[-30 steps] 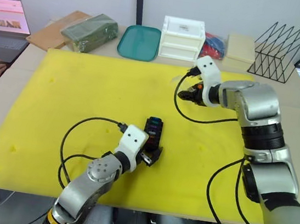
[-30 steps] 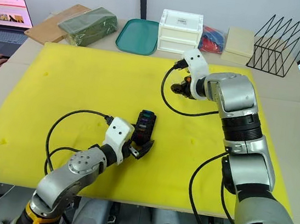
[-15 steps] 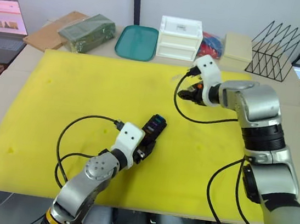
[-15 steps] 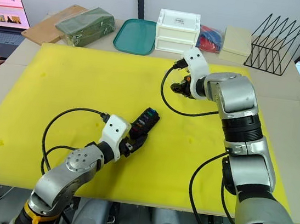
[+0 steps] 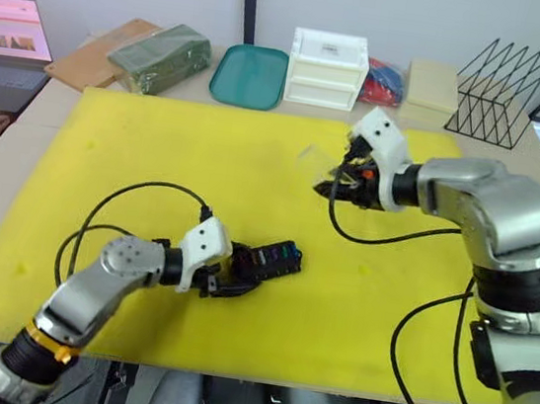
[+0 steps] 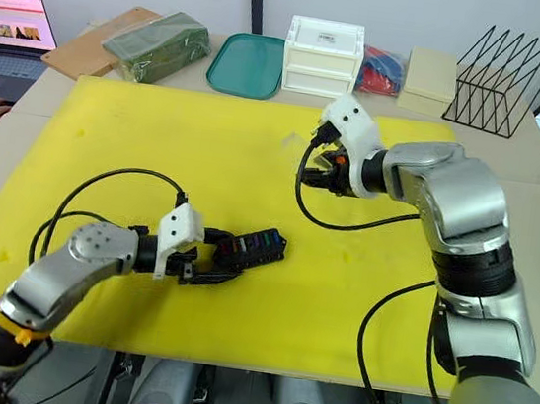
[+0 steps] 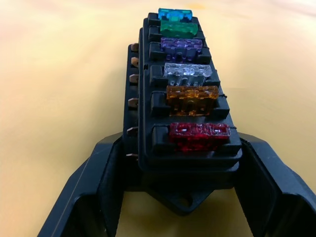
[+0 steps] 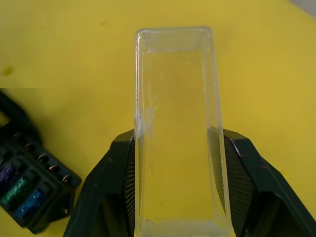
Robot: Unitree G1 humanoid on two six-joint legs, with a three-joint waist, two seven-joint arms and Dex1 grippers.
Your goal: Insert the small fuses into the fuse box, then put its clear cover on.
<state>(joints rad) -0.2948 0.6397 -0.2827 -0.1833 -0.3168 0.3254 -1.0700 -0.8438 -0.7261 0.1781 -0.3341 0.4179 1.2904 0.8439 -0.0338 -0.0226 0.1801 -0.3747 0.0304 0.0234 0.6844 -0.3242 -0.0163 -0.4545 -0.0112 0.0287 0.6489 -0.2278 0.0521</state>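
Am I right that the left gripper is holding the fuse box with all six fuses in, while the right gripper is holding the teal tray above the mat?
Not quite: the right gripper holds the clear cover, as the right wrist view shows. The rest stands: the left gripper holds the fuse box with six fuses in.

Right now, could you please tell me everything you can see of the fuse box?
The fuse box is a small black plastic block lying on the yellow mat. The left pincer grips it at one end, a finger on either side. Six fuses sit in one row along its top: red, orange, clear grey, purple, green and blue-teal. Small metal tabs line one side. A mounting lug with a hole sticks out at the gripped end. It has no cover on.
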